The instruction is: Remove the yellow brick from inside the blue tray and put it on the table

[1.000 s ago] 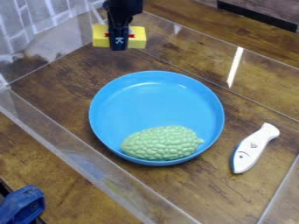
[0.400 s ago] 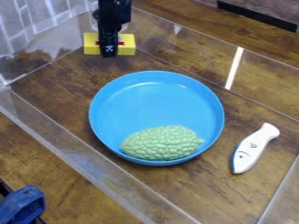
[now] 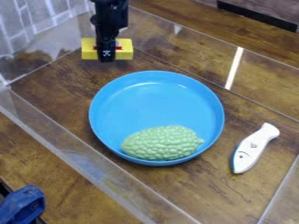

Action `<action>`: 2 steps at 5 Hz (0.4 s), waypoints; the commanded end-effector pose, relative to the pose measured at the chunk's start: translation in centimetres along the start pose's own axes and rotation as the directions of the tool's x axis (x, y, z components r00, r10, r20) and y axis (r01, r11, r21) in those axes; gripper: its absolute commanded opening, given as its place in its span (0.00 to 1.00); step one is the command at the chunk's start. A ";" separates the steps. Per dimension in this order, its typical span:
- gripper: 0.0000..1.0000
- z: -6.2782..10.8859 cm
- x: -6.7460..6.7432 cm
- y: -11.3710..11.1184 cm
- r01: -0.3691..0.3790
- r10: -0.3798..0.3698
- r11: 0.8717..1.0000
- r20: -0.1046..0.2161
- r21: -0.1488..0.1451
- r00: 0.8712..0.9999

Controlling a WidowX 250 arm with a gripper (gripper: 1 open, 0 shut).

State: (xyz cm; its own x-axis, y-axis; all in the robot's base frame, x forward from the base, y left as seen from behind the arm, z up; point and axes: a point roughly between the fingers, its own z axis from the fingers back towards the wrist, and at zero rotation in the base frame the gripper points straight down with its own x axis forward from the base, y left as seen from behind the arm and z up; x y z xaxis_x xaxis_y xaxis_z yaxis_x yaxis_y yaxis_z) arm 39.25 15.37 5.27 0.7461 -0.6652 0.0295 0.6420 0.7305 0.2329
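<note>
- While the black gripper [image 3: 107, 49] reaches down from the top edge of the view, its fingers are clamped on the middle of the yellow brick [image 3: 121, 49], with yellow showing on either side of them
- The yellow brick is outside the blue tray [image 3: 156, 101], beyond its far left side as the camera sees it, and well apart from the rim; whether its underside touches the table [image 3: 70, 87] is hard to tell
- Small red and white marks show on the brick beside the dark fingers
- The blue tray, round and shallow with a raised rim, sits near the middle of the view on the brown wood-grain table
- Inside the tray, close to the rim nearest the camera, lies a bumpy pale green lump [image 3: 162, 143]
- To the right of the tray, apart from it, a white fish-shaped object [image 3: 253, 149] lies at a slant on the table
- Clear walls [image 3: 47, 35] show at the left, behind the brick's side of the table
- A pale strip [image 3: 235, 66] runs across the wood beyond the tray, to the right
- In the lower left corner is a crumpled-looking blue thing [image 3: 21, 206], cut off by the edge of the view
</note>
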 end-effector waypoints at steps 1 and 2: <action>0.00 1.6 -0.6 0.9 -0.019 0.018 0.999 0.027 0.038 0.999; 0.00 2.0 -0.7 0.9 -0.020 0.019 0.999 0.035 0.041 0.999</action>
State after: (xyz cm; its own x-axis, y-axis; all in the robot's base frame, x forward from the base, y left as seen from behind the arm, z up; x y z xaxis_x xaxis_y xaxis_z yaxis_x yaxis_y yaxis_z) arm 38.84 15.06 4.68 0.7398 -0.6720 0.0318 0.6519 0.7278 0.2130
